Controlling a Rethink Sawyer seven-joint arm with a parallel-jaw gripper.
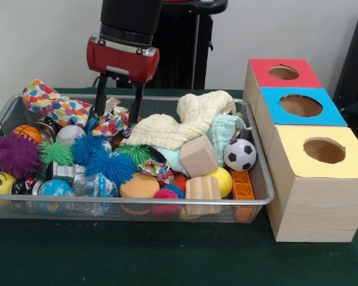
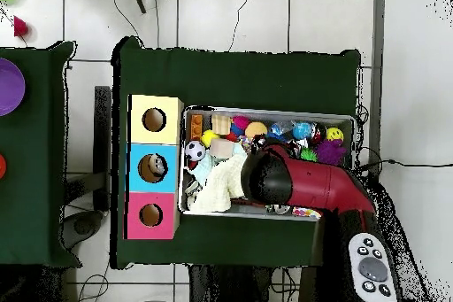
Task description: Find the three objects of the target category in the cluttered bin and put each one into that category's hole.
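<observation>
The wire mesh bin [image 1: 258,156] holds a heap of toys and cloths. My gripper [image 1: 117,117] hangs over its far left part, open, fingers wide apart. The fingertips [image 1: 135,117] reach down on either side of a crumpled polka-dot cloth [image 1: 112,124]; I cannot tell if they touch it. Nothing is held. Three wooden boxes stand right of the bin, each with a round hole: red top [image 1: 268,64], blue top [image 1: 274,96] and yellow top [image 1: 292,138]. In the overhead view the arm [image 2: 305,183] covers the gripper and much of the bin [image 2: 265,109].
In the bin lie a cream cloth [image 1: 179,125], a soccer ball [image 1: 239,154], a wooden cube [image 1: 198,156], a wooden cylinder [image 1: 203,187], a yellow ball [image 1: 222,180], an orange brick [image 1: 242,186], blue spiky balls [image 1: 101,159], a purple spiky ball [image 1: 15,156], a baseball [image 1: 70,133] and a smiley ball [image 1: 0,182].
</observation>
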